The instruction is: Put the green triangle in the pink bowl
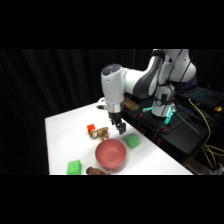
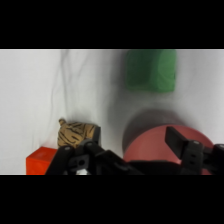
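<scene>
Side view: gripper (image 1: 120, 127) hangs just above the pink bowl (image 1: 110, 153), green triangle (image 1: 132, 141) on the table at the bowl's 2 o'clock | Wrist view: fingers (image 2: 181, 142) spread open, holding nothing; green triangle (image 2: 150, 70) at 12 o'clock beyond the pink bowl (image 2: 155, 147), tiger toy (image 2: 76, 134) at 9.

- White counter (image 1: 65, 137) carries everything.
- Round salmon-pink bowl (image 1: 110, 154) near the front edge.
- Medium-green wedge block (image 1: 132, 141) just beside the bowl.
- Brighter green cube (image 1: 74, 167), apart.
- Orange-red block (image 1: 91, 128) beside a small striped tiger toy (image 1: 101, 133).
</scene>
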